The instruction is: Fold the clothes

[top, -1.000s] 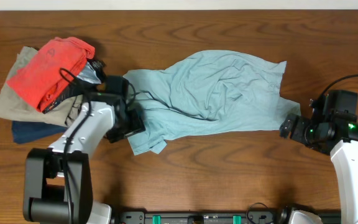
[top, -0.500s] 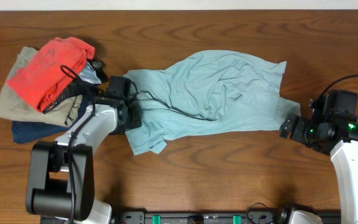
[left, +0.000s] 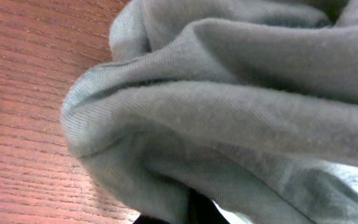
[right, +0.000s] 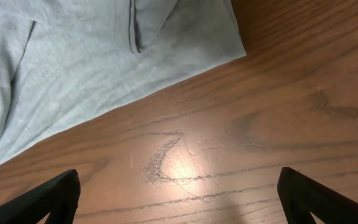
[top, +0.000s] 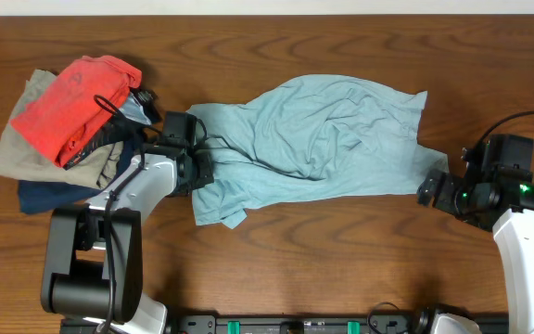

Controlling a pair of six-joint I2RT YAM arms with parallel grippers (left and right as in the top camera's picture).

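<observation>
L hand (top: 202, 172), having slid forward, is clamping left edge of the clothes (top: 323, 139) on bench (top: 341, 269); R hand (top: 429, 191) is hovering, fingers apart, by right corner.

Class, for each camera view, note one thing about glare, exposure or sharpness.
Right wrist: a bright glare patch on the table shows up fine scratches. Left wrist: the light-blue garment fills most of the frame, whitening out at lower right. Overhead: even light, sharp.
</observation>
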